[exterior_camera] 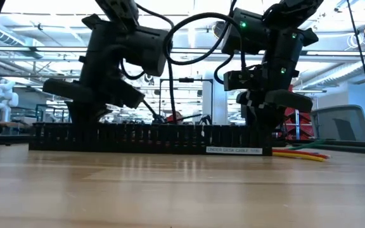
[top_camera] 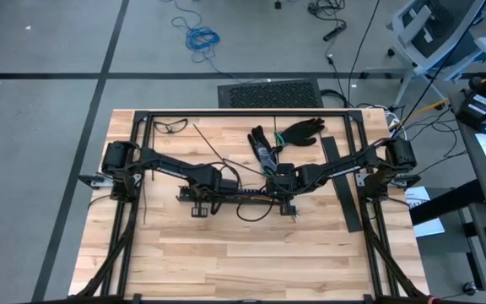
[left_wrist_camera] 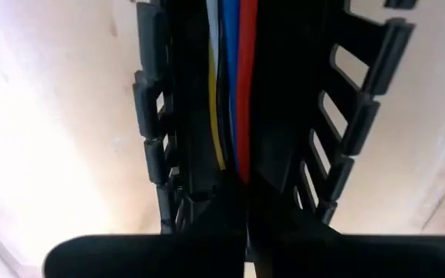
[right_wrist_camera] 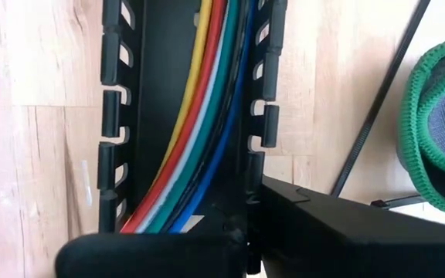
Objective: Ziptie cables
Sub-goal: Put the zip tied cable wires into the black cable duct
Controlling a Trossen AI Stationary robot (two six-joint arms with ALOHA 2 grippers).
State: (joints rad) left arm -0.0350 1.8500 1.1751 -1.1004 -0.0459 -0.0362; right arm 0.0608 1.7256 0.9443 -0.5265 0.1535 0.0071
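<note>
Looking down from the high view: both dark arms meet at mid-bench over a long black slotted plastic rail (top_camera: 239,196) on the pale wooden bench (top_camera: 226,262). Left claw (top_camera: 202,201) and right claw (top_camera: 283,196) both sit closed at the rail, gripping nothing visible. Black gloves (top_camera: 298,131) lie behind.

Low view: rail (exterior_camera: 151,138) stands on the bench; thin coloured cables (exterior_camera: 300,154) trail out one end.

Left wrist view: cables (left_wrist_camera: 230,85) run inside the rail.

Right wrist view: cables (right_wrist_camera: 195,131) lie along the rail channel; a thin dark ziptie strip (right_wrist_camera: 381,108) lies beside it, next to a green-cuffed glove (right_wrist_camera: 431,131).
</note>
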